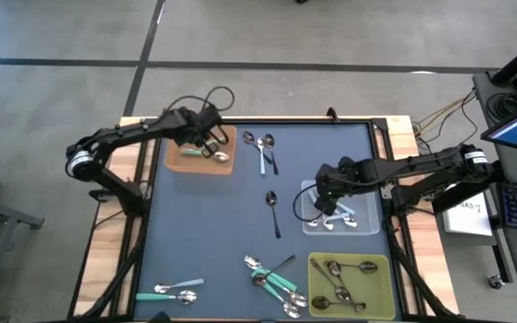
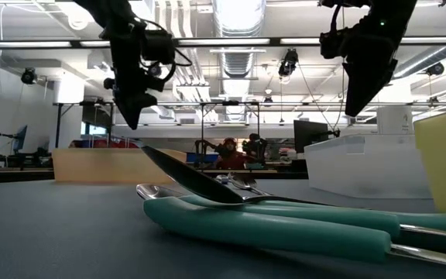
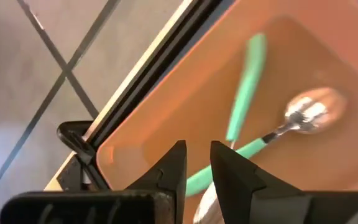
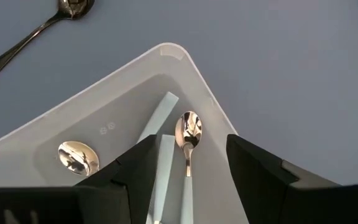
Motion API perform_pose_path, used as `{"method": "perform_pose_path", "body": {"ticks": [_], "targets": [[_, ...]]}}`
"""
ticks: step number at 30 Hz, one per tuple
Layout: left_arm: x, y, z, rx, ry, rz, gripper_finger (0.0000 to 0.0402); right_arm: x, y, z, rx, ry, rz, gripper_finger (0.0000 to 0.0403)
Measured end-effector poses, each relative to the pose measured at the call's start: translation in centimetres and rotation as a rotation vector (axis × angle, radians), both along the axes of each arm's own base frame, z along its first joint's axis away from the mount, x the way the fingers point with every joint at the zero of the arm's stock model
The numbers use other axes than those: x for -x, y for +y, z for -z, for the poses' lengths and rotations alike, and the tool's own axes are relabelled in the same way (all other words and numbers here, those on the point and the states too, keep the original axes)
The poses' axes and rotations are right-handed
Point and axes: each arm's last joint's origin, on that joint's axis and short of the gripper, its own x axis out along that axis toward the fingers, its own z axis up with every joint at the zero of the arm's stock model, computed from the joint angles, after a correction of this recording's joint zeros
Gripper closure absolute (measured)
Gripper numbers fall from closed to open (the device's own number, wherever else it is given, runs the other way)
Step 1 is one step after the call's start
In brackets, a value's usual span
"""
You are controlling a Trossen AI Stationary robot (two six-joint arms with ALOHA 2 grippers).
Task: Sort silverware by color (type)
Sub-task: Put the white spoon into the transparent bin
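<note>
My left gripper point(image 1: 210, 140) hangs over the orange tray point(image 1: 187, 162) at the mat's far left, fingers point(image 3: 197, 163) a narrow gap apart. In the tray lies a teal-handled spoon point(image 3: 306, 113). A second teal handle point(image 3: 246, 87) shows blurred just past the fingertips. My right gripper point(image 1: 327, 203) hangs open over the clear tray point(image 1: 363, 226) at the right, above light-blue-handled spoons point(image 4: 188, 134). More silverware lies loose on the dark mat: three spoons at the far middle point(image 1: 264, 152), one dark spoon point(image 1: 274, 212), and a pile at the near edge point(image 1: 273, 274). My left gripper points slanting down into the orange tray. The blurred teal handle point(image 3: 235, 127) runs toward the gap between its fingers, and I cannot tell whether the fingers touch that spoon.
A yellow-green tray point(image 1: 377, 266) with dark spoons stands at the near right. One teal-handled and one light-blue-handled spoon lie at the near left. The mat's black frame point(image 3: 142, 74) runs beside the orange tray. Cables and a keyboard lie beyond the table's right edge.
</note>
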Motion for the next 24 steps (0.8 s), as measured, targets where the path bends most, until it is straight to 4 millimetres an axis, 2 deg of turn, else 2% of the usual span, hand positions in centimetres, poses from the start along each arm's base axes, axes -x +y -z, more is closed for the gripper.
{"method": "perform_pose_path", "body": {"ticks": [3,6,11,14,18,21,24], "targets": [[0.3,0.5,0.1,0.052,-0.027,0.015,0.0352,-0.1,0.0,0.0,0.000,-0.006,0.002,0.0218],[-0.2,0.1,0.1,0.170,-0.120,0.092,0.0354,-0.1,0.0,0.0,-0.001,-0.011,0.000,0.0218],[-1.9,-2.4,0.2,0.331,-0.243,0.202,0.0355,-0.1,0.0,0.0,-0.001,-0.011,-0.001,0.0218],[-3.5,-5.2,0.1,0.418,-0.296,0.276,0.0354,-0.1,0.0,0.0,-0.001,-0.013,0.000,0.0218],[-5.4,-10.5,0.0,0.495,-0.326,0.379,0.0354,-0.1,0.0,0.0,-0.001,-0.015,-0.001,0.0218],[-6.1,-14.9,0.2,0.547,-0.320,0.416,0.0354,-0.1,0.0,0.0,-0.001,-0.015,0.000,0.0218],[-6.1,-18.9,0.3,0.558,-0.319,0.381,0.0354,-0.2,0.0,-0.1,-0.001,-0.017,0.000,0.0218]]}}
